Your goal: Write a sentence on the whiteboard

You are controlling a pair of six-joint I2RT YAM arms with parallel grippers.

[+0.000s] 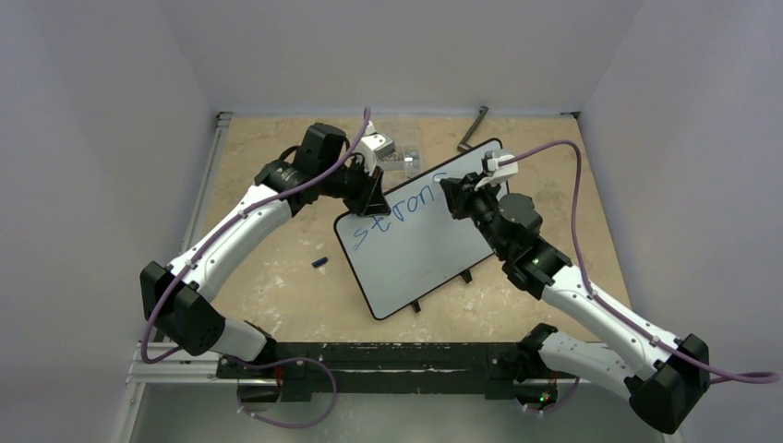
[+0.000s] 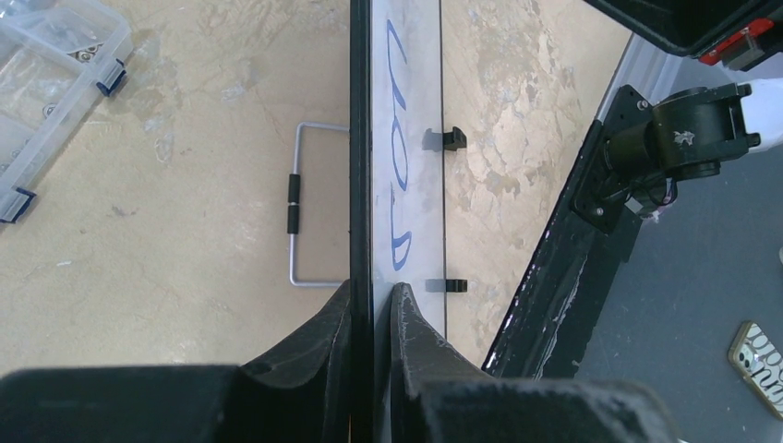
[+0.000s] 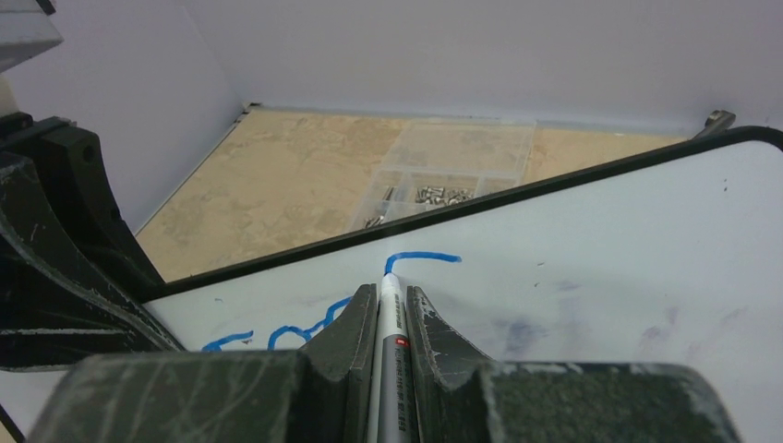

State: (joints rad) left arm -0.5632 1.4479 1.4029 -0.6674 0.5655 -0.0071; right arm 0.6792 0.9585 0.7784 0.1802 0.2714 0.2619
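Clamped the whiteboard (image 1: 425,254) by its far edge in the left pincer (image 2: 372,293), with its near edge on the counter (image 1: 268,231). Pinched a marker (image 3: 389,318) in the right pincer (image 3: 381,293), tip touching the board at the blue sentence (image 1: 400,210).

Parts box (image 3: 462,148) w/ screws (image 3: 434,195)

Plain pale walls (image 1: 397,46) close in the tan, mottled tabletop (image 1: 254,138) at nine, twelve and three o'clock. An aluminium rail (image 1: 205,189) lines its nine o'clock edge. Lighting is soft and even.
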